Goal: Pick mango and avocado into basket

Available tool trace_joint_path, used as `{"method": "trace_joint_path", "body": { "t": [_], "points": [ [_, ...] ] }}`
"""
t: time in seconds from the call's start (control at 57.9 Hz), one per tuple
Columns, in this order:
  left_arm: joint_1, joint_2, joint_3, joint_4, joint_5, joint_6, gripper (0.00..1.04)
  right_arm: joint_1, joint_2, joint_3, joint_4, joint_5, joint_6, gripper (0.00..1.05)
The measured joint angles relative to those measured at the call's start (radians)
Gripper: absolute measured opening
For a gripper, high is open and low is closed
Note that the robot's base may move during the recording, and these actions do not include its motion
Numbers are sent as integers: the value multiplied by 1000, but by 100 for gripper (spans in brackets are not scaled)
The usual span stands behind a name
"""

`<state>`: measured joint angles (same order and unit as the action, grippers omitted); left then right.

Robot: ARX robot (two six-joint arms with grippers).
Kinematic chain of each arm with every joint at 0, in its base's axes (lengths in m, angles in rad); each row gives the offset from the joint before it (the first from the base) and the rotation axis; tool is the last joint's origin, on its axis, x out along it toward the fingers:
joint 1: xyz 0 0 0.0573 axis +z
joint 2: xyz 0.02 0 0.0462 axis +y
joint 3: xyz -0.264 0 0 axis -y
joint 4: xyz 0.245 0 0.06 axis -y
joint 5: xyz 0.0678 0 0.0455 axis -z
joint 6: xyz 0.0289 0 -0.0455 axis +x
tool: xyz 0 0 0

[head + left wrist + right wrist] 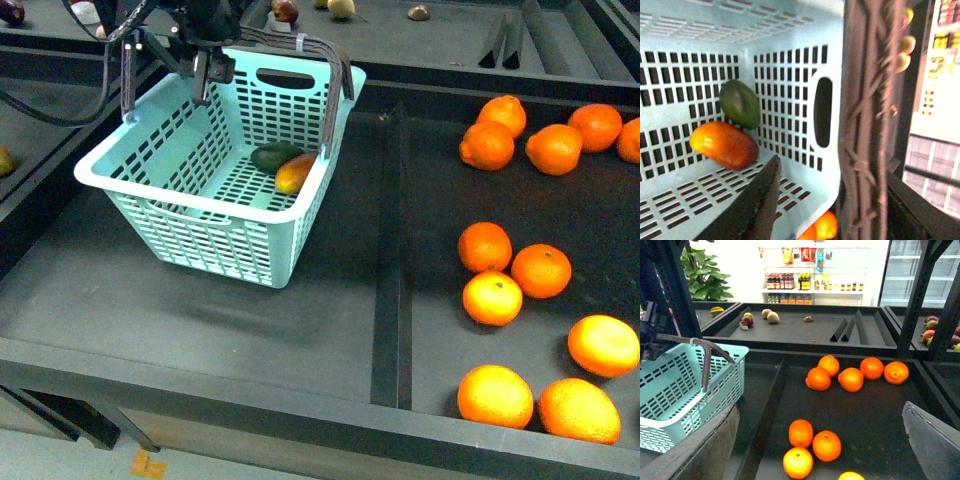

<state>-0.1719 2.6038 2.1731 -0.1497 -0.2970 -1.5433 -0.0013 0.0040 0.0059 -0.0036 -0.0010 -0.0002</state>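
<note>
The elongated orange-yellow mango with a reddish blush (295,172) and the smooth dark green oval avocado (274,156) both lie on the slotted floor of the light teal plastic basket (150,190), touching each other in the corner toward the oranges (541,270). The basket sits tilted on the dark display shelf (200,320), its brown swing handles (330,90) raised together.

The left gripper (208,72) hangs at the basket's far rim beside the handles; its jaws look parted and hold nothing, one finger (757,202) showing over the basket floor in the left wrist view. The right gripper (820,440) faces the oranges well apart from the basket, its jaws spread wide and unloaded.

Both fruits being inside, the picking seems finished. What remains is probably a clean retreat: the left arm should rise straight up, clear of rim and handles, so the tilted basket is not nudged or tipped.
</note>
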Motion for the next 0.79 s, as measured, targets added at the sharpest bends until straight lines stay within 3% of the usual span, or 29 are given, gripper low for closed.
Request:
{"method": "trace_joint_path", "body": {
  "t": [0.104, 0.19, 0.242, 0.294, 0.346, 0.432, 0.484, 0.588, 0.709, 0.795],
  "points": [
    [2, -176, -240, 24, -91, -29, 78, 0, 0, 0, 0, 0, 0, 97],
    [2, -306, -365, -120, -185, -29, 96, 0, 0, 0, 0, 0, 0, 97],
    [3, -327, -383, -125, -180, -8, 99, 0, 0, 0, 0, 0, 0, 97],
    [22, -372, -531, 169, -10, 194, 88, 0, 0, 0, 0, -1, 0, 97],
    [36, -415, -729, 499, 124, 527, 78, 0, 0, 0, 0, 0, 0, 97],
    [49, -475, -1005, 942, 181, 970, 61, 0, 0, 0, 0, 0, 0, 97],
    [56, -543, -1150, 1110, 193, 1197, 51, 0, 0, 0, 0, 0, 0, 97],
    [76, -713, -1355, 1255, 205, 1425, 29, 0, 0, 0, 0, 0, 0, 97],
    [98, -842, -1561, 1303, 223, 1500, 3, 0, 0, 0, 0, 0, 0, 97],
    [106, -911, -1672, 1316, 232, 1517, 3, 0, 0, 0, 0, 0, 0, 97]
  ]
}}
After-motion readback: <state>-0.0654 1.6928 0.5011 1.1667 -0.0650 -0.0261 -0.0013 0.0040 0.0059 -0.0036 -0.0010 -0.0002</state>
